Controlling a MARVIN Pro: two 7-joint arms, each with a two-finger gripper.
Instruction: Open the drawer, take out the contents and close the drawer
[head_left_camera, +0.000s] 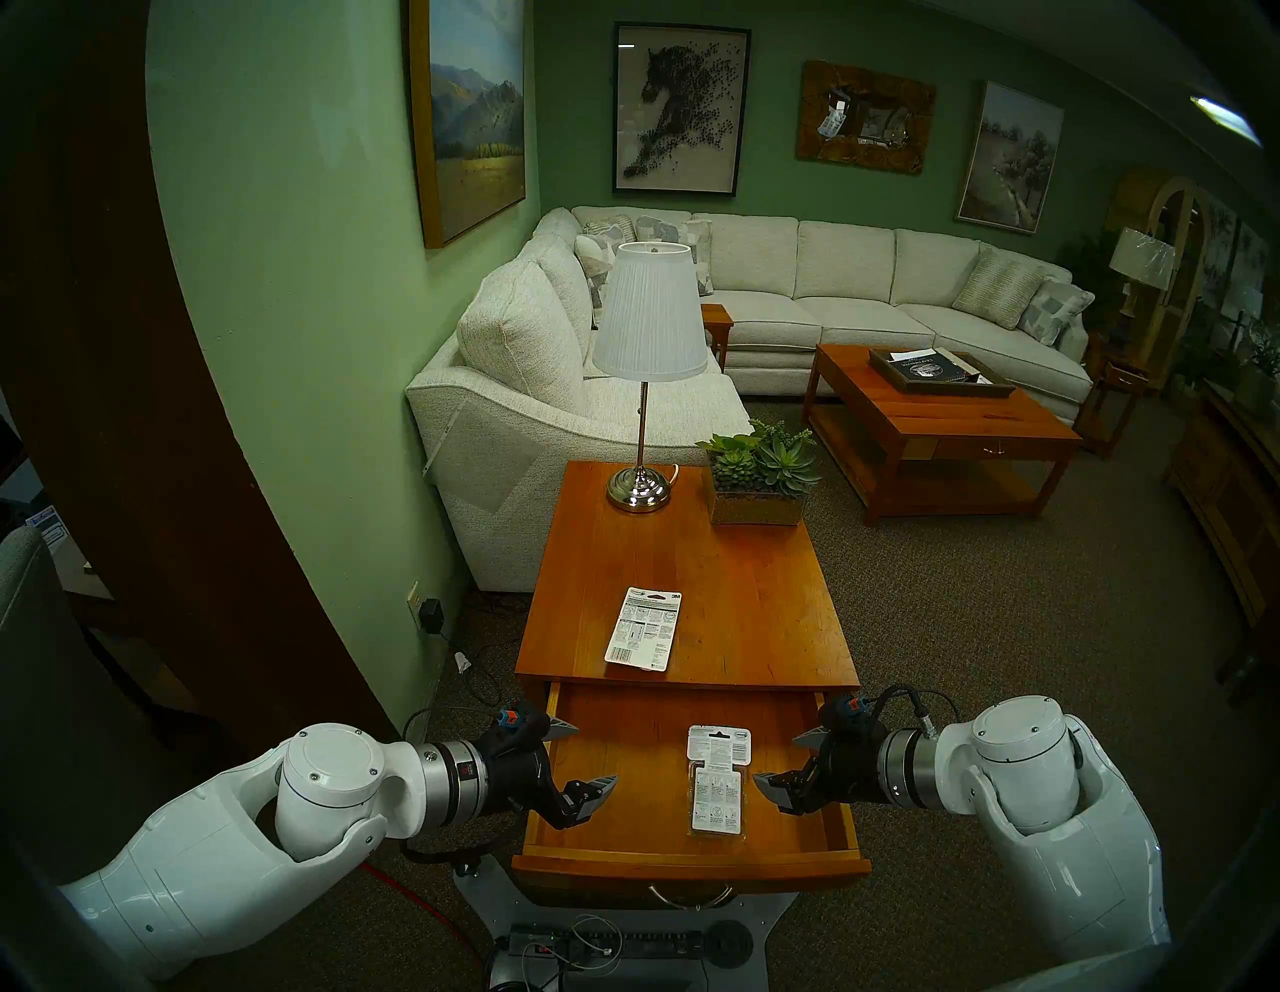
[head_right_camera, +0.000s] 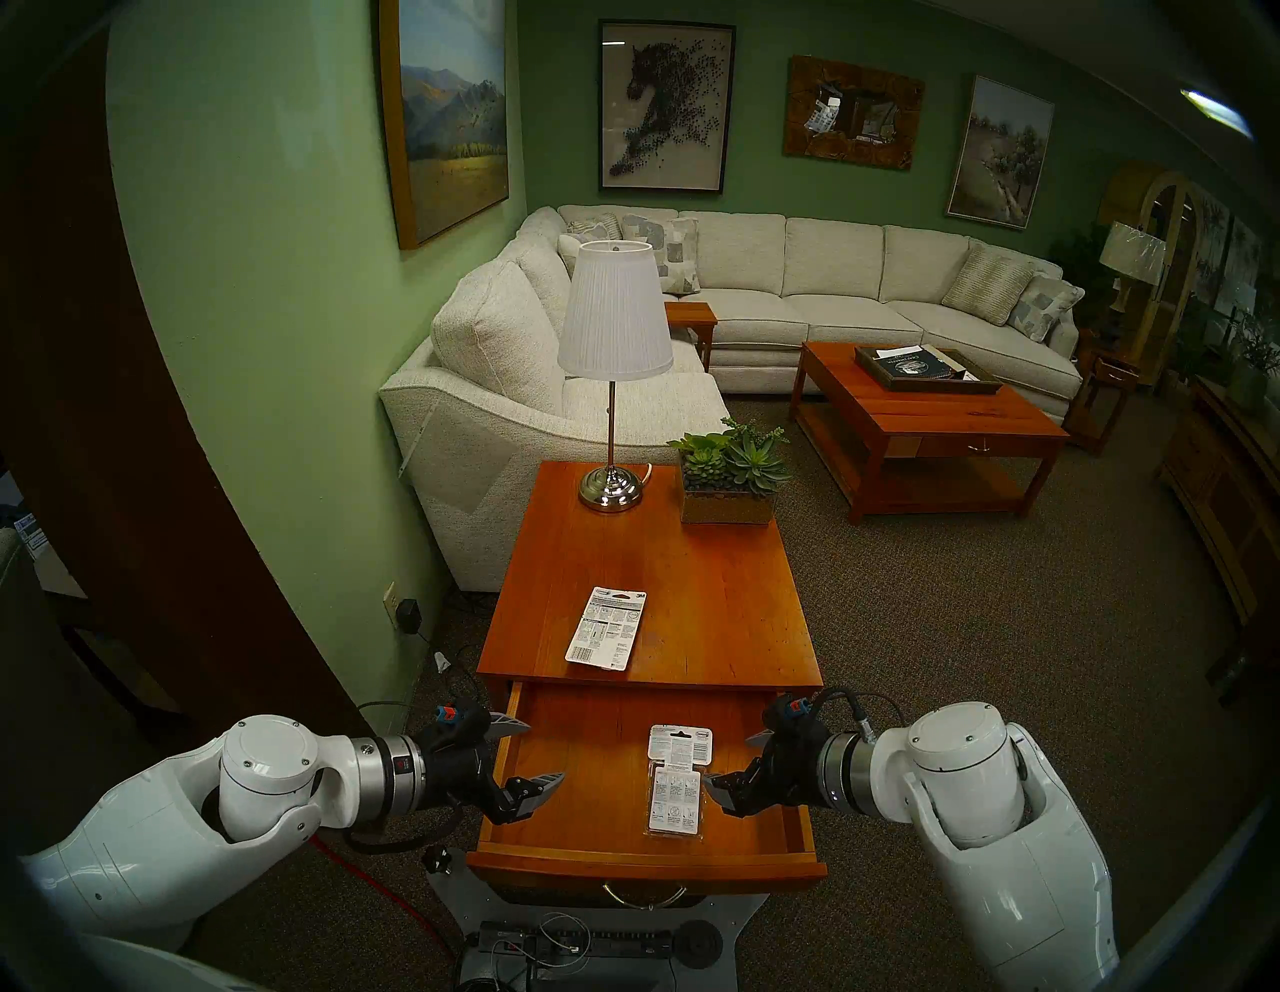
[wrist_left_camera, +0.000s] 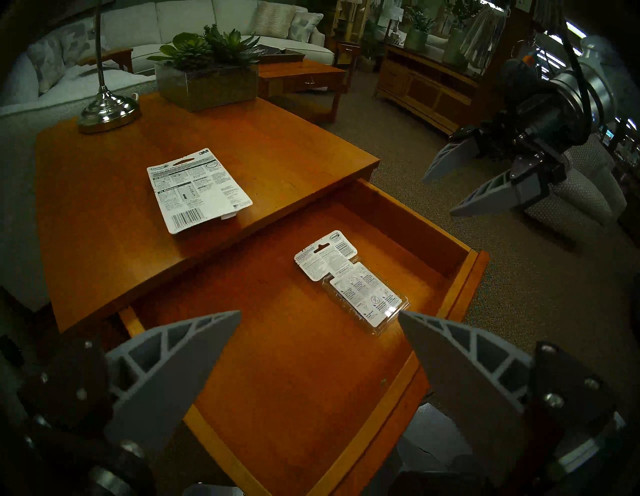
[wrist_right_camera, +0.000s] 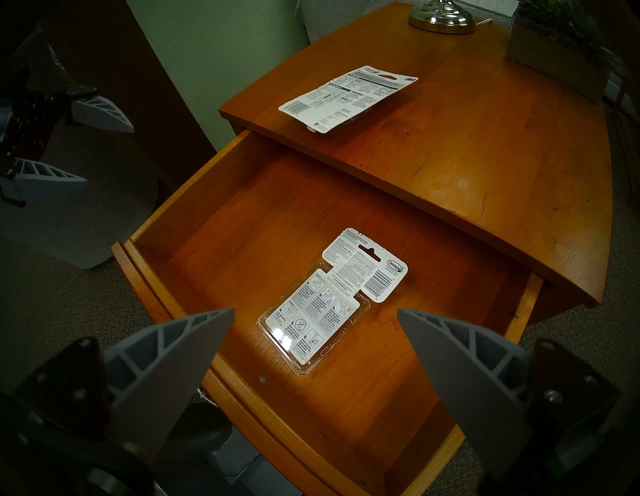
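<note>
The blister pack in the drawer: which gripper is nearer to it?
Right. The right gripper hangs open just beside the blister pack; the left gripper, also open, is across the drawer floor.

I am looking into a furnished living-room setting, possibly a furniture showroom. A cream sectional sofa (head_left_camera: 796, 291) with cushions fills the 12 o'clock corner; framed paintings (head_left_camera: 474, 111) and a wood-framed mirror (head_left_camera: 866, 119) hang on green walls. A shaded lamp (head_left_camera: 650, 325) and potted succulents (head_left_camera: 758, 471) stand on the near wooden surface (head_left_camera: 748, 603). At 2 o'clock sits a coffee table (head_left_camera: 970, 422); a second lamp still wrapped in plastic (head_left_camera: 1139, 260) stands at 3 o'clock. Carpet (head_left_camera: 1004, 623) covers the floor.
</note>
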